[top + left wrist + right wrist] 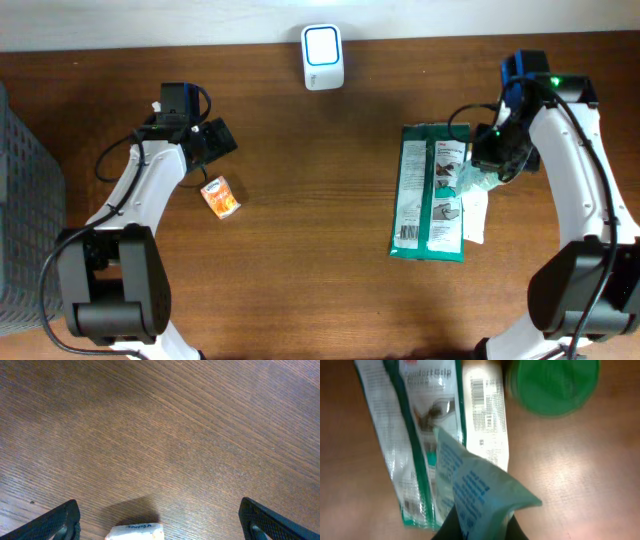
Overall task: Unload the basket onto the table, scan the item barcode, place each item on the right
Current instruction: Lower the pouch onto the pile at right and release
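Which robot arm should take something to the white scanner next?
The right one. The right gripper is shut on a pale teal wrapper at the green-and-white packet, so it has an item for the scanner. The left gripper is open and empty above the small orange packet.

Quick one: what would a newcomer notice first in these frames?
The long green-and-white package lying flat right of centre stands out first, with the right gripper shut on a pale teal wrapper just above it. Next is the white scanner, its face lit, at top centre of the overhead view. On the left, a small orange packet sits just by the wide-open left gripper.
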